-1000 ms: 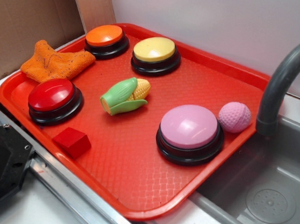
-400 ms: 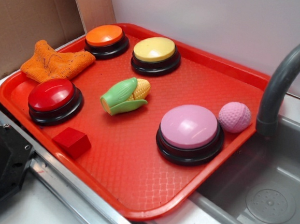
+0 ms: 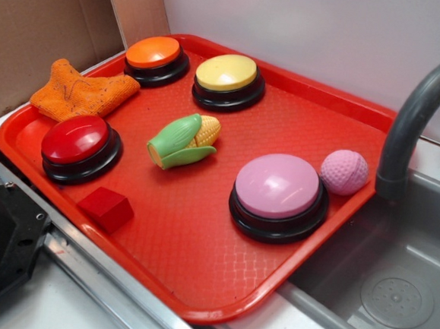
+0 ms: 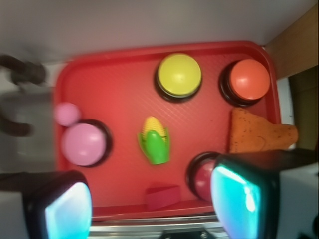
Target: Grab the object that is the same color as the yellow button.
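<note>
The object, a toy corn cob [image 3: 182, 140] with yellow kernels and green husk, lies near the middle of the red tray [image 3: 199, 239]. In the wrist view the corn cob [image 4: 154, 140] lies well beyond the fingers, lengthwise, yellow tip away from me. The yellow button [image 3: 227, 80] stands at the tray's back, and the wrist view shows the yellow button [image 4: 179, 76] above the corn. My gripper [image 4: 152, 206] hangs high over the tray's near edge, open, nothing between its pads [image 4: 234, 194]. It does not show in the exterior view.
Also on the tray: an orange button [image 3: 154, 57], a red button [image 3: 78, 144], a large pink button [image 3: 278, 193], a pink ball [image 3: 344, 172], a red block [image 3: 107, 207] and an orange cloth [image 3: 79, 90]. A grey faucet [image 3: 413, 119] and sink [image 3: 394, 277] lie to the right.
</note>
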Robot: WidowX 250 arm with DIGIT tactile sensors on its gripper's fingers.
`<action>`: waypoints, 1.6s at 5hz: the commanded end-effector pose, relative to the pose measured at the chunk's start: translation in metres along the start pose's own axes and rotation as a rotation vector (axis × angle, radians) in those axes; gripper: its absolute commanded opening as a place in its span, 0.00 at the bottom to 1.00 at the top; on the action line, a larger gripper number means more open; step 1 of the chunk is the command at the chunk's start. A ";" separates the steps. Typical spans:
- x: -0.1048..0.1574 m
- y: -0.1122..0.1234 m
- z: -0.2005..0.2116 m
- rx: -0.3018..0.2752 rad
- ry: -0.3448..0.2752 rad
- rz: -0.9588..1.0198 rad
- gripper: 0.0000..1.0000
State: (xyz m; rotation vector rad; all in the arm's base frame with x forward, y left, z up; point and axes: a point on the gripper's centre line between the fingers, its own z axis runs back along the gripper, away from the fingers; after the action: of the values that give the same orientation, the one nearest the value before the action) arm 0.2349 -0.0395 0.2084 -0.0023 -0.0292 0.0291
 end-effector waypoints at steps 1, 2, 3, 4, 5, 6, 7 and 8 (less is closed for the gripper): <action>-0.012 -0.009 -0.080 0.090 0.131 -0.090 1.00; -0.013 0.002 -0.104 0.077 0.179 -0.068 1.00; -0.004 0.015 -0.119 0.049 0.188 -0.062 1.00; 0.000 0.023 -0.139 0.014 0.150 -0.077 1.00; -0.001 0.022 -0.158 -0.007 0.187 -0.075 1.00; -0.001 0.009 -0.162 -0.006 0.210 -0.095 1.00; 0.000 0.005 -0.165 -0.006 0.218 -0.094 1.00; 0.000 0.005 -0.179 0.022 0.273 -0.063 1.00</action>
State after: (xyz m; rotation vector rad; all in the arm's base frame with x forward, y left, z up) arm 0.2370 -0.0337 0.0227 0.0204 0.2910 -0.0278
